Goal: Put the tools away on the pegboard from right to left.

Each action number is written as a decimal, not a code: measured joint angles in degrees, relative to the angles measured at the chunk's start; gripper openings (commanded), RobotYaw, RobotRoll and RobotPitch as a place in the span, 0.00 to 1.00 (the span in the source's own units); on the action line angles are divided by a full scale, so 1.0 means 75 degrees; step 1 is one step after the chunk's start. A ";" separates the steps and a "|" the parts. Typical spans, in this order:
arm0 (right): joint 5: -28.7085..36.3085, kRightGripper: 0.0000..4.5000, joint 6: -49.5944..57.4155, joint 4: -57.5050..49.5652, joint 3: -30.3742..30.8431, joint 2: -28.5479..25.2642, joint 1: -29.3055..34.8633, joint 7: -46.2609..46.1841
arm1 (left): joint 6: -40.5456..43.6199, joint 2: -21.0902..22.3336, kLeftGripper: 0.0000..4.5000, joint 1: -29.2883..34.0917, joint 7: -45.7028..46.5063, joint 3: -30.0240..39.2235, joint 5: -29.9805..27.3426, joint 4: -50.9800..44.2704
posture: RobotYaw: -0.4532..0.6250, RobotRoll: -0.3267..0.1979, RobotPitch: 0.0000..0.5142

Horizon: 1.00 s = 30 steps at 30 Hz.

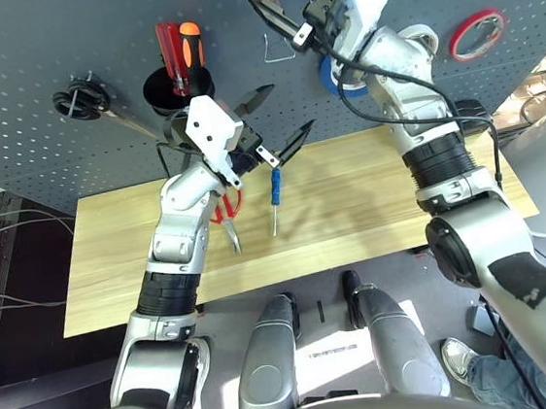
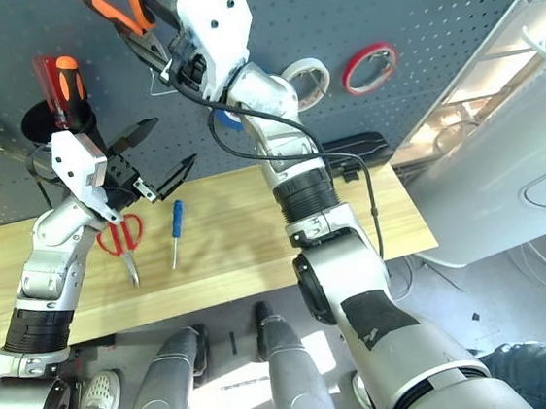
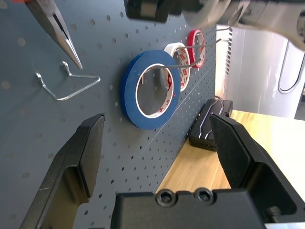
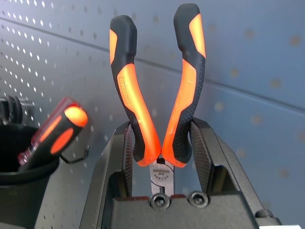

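Orange-and-black pliers [image 4: 136, 95] held by the handles in the right gripper [image 4: 162, 128], up at the pegboard [image 4: 248, 57].
Left gripper [image 3: 158, 119] gapes wide; blue tape roll [image 3: 127, 95] hangs hooked; blue screwdriver [image 1: 276, 187] and red scissors [image 2: 138, 230] lie on the table [image 1: 350, 196].

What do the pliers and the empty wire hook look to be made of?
The pliers' handles look like black rubber or soft plastic with smooth orange inlays, going by the textured black side; their jaws, plain grey with a shine, are probably steel. The hook seems to be bent metal wire, thin and glossy silver.
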 measured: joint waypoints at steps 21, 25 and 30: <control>0.0136 0.42 -0.0512 0.0802 -0.0208 0.0306 -0.0196 -0.0422 | 0.0051 0.0034 1.00 0.0031 -0.0002 -0.0033 0.0038 -0.0002 | 0.59 0.62 0.61; 0.0099 0.42 -0.0497 0.0770 -0.0179 0.0341 -0.0213 -0.0423 | 0.0065 0.0038 1.00 0.0031 -0.0001 -0.0034 0.0052 -0.0002 | 0.59 0.62 0.62; -0.0142 0.42 -0.0374 0.0496 -0.0057 0.0290 -0.0202 -0.0473 | 0.0141 0.0066 1.00 0.0052 -0.0006 -0.0036 0.0108 -0.0002 | 0.59 0.62 0.64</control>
